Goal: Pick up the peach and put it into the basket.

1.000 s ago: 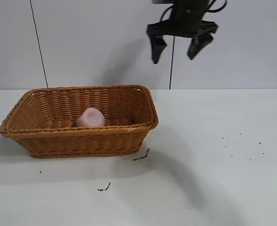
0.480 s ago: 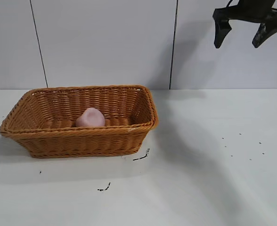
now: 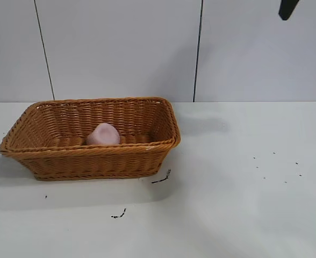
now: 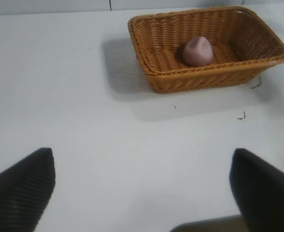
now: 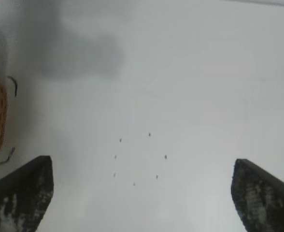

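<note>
The basket (image 3: 91,137) stands on the table (image 3: 244,204), the peach (image 3: 103,134) resting on its floor; placement looks done, nothing left; right gripper (image 5: 142,193) high above bare table, jaws spread, empty; left gripper (image 4: 142,188) parked, spread, empty.

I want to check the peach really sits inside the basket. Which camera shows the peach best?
The left wrist view: it looks down into the basket, so the whole peach shows on its floor. In the exterior view the near wall hides the peach's lower part. The right wrist view shows only a sliver of basket, no peach.
</note>
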You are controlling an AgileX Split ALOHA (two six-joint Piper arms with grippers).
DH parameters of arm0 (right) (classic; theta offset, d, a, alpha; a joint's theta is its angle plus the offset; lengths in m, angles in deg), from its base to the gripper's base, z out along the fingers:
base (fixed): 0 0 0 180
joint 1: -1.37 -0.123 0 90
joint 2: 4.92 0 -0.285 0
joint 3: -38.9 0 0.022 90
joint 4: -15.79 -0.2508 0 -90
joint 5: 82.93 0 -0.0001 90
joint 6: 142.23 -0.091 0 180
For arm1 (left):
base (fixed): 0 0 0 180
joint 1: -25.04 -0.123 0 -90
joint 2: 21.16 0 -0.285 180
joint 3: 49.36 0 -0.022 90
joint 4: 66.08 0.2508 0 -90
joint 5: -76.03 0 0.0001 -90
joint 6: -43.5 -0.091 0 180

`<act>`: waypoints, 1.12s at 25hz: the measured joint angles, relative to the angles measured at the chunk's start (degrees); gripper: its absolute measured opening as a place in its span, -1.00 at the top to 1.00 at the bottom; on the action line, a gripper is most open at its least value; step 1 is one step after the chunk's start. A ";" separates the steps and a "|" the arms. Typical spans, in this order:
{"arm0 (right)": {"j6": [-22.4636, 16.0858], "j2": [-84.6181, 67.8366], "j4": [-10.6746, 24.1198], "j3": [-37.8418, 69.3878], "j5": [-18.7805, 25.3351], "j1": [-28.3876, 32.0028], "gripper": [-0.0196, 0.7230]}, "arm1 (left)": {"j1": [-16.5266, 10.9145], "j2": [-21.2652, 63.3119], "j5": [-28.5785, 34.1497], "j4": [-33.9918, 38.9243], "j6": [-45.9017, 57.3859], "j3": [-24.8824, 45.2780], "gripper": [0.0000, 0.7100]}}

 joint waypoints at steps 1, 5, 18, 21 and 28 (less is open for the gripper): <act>0.00 -3.77 -0.11 3.36 0.00 0.00 -0.92 | 0.00 0.00 0.00 0.00 0.00 0.00 -0.96; 0.00 -19.15 -0.15 18.29 -1.70 0.00 -0.93 | 0.00 0.00 0.00 0.00 0.00 0.00 -0.96; 0.00 -59.42 -0.15 43.57 -10.92 -0.05 -0.93 | 0.00 0.00 0.00 0.00 0.00 0.00 -0.96; 0.00 -64.17 -0.15 43.70 -11.01 -0.12 -0.93 | 0.00 0.00 0.00 0.00 0.00 0.00 -0.96; 0.00 -72.78 -0.15 43.70 -11.07 -0.12 -0.93 | 0.00 0.00 0.00 0.00 0.00 0.00 -0.96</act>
